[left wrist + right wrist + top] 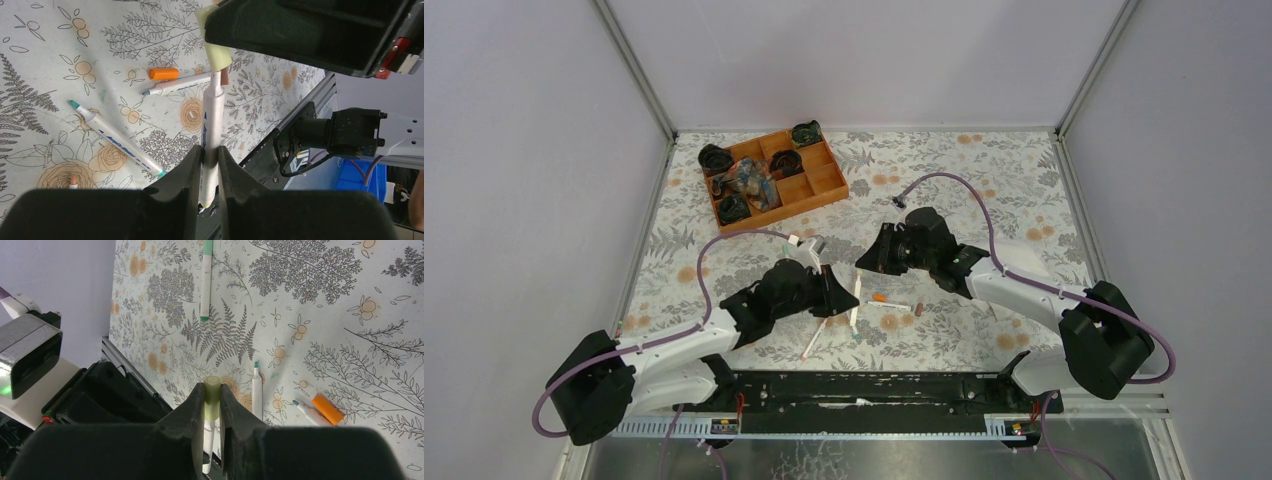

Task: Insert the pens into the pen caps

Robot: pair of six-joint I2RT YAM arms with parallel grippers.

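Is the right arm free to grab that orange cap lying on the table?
Probably not yet. The right gripper is shut on the yellowish cap, which meets the pen held by the left gripper. The orange cap itself lies uncovered on the table close by.

**Pen Ends Slipping Out of Sight**

At the bottom of the left wrist view, the thin white plastic pen [211, 120] is disappearing between the black fingers [192, 170] of the left gripper [210, 150]. Its upper tip is hiding inside the yellowish plastic cap [218, 55], with a brown cap [225, 76] peeking out from behind.

In the right wrist view, a green-ended white pen [206, 280] is running off the top edge. At lower right, a teal-tipped pen [306, 411] is vanishing under the gripper housing.

From above, the dark items [785, 160] in the orange compartment tray [809, 203] are showing too small to identify.
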